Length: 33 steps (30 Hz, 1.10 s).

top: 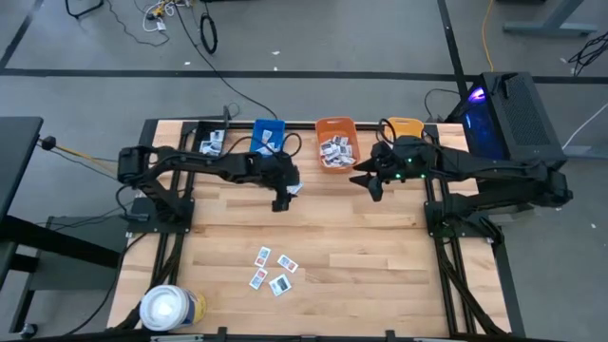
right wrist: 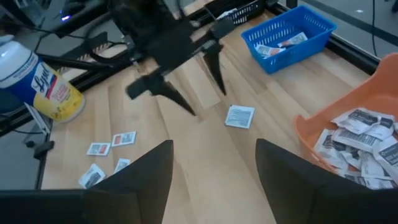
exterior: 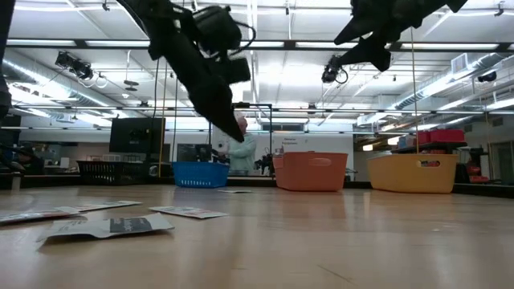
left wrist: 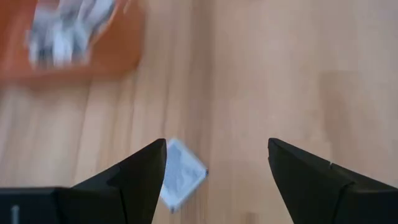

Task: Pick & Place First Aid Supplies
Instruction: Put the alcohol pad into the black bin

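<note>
My left fingers (left wrist: 211, 177) are spread wide and empty, hanging above the desk (top: 380, 247) just in front of the blue bin (top: 268, 135). Between them and a little to one side lies a single white packet (left wrist: 180, 175) flat on the wood; in the high view it sits just beside my left fingers (top: 282, 201), turned at a slant to the desk's edges, so it points along neither edge. I cannot make out its print.

My right fingers (top: 370, 180) are also parted and hold nothing, raised off the desk in front of the orange bin (top: 336, 142), between it and the yellow bin (top: 406, 126).

The orange bin holds a heap of white packets (right wrist: 360, 146) lying every way. The blue bin carries a few more (right wrist: 280, 46).

Nearer the desk's front edge, well apart from both sets of fingers, a small cluster of packets (top: 272, 270) lies flat, each tilted differently.

At the front left corner stands a white roll with a yellow band (top: 171, 308), upright.

A person (exterior: 239, 148) shows in the room behind the blue bin.
</note>
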Each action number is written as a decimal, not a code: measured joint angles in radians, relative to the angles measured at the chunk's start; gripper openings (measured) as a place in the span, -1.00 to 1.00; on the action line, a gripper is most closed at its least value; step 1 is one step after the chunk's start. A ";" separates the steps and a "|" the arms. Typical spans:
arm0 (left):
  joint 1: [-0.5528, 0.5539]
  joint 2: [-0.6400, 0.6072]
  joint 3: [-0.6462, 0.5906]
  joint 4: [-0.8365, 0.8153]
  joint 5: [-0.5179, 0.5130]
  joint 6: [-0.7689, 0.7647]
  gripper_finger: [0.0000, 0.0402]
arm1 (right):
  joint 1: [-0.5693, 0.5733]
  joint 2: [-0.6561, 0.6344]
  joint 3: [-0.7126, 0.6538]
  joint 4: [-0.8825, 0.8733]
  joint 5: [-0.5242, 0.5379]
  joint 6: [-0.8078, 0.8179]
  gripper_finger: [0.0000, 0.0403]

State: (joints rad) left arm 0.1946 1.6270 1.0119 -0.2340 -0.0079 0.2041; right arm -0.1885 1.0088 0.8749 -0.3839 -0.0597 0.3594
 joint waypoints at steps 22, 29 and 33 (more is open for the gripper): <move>0.031 0.077 0.001 0.002 -0.193 -0.612 0.40 | 0.076 -0.001 0.000 -0.008 0.131 -0.036 0.14; 0.016 0.077 0.001 0.033 -0.202 -0.640 0.40 | 0.075 0.000 0.000 -0.008 0.131 -0.036 0.14; -0.014 0.077 0.001 0.063 -0.247 -0.646 0.40 | 0.075 0.000 0.000 -0.007 0.131 -0.026 0.14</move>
State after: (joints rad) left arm 0.1803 1.7035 1.0126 -0.1714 -0.2553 -0.4415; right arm -0.1131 1.0084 0.8749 -0.3912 0.0715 0.3329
